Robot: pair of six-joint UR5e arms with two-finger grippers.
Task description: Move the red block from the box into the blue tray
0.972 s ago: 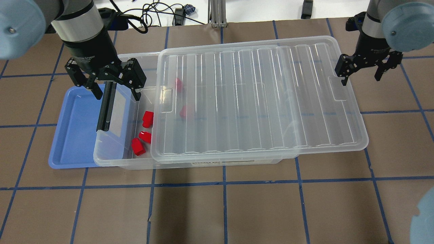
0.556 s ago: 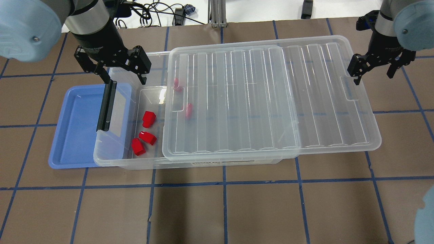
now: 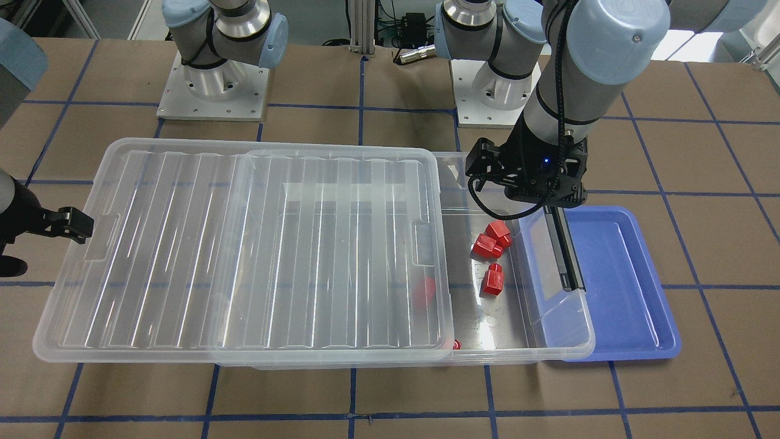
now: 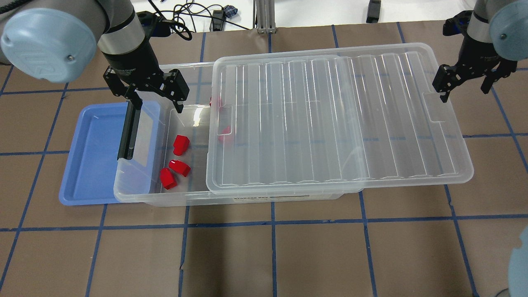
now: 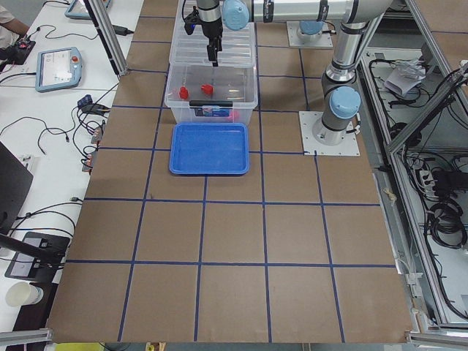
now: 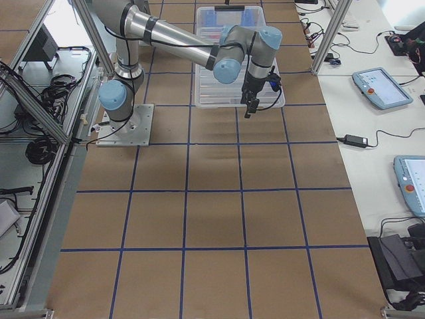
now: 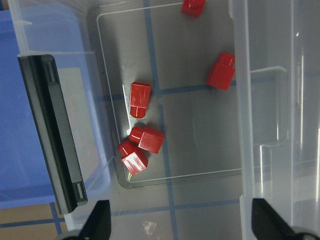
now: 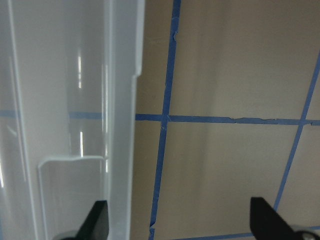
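Three red blocks [image 4: 179, 166] lie in the uncovered left end of the clear box [image 4: 140, 197]; they also show in the front view [image 3: 492, 244] and the left wrist view [image 7: 147, 139]. Two more lie by or under the lid's edge [image 4: 225, 134]. The blue tray [image 4: 93, 156] sits against the box's left end, partly under its rim. My left gripper [image 4: 159, 105] is open and empty above the box's far left corner. My right gripper [image 4: 464, 93] is open, with one finger at the right rim of the lid [image 4: 338, 119].
The ribbed lid lies shifted to the right over the box and overhangs its right end. A black latch bar [image 4: 128, 130] hangs on the box's left end, over the tray. Cables [image 4: 181, 18] lie beyond the table's far edge.
The lid has slid to the right along with my right gripper, uncovering more of the box's left end. My left gripper has moved toward the far side and slightly right.
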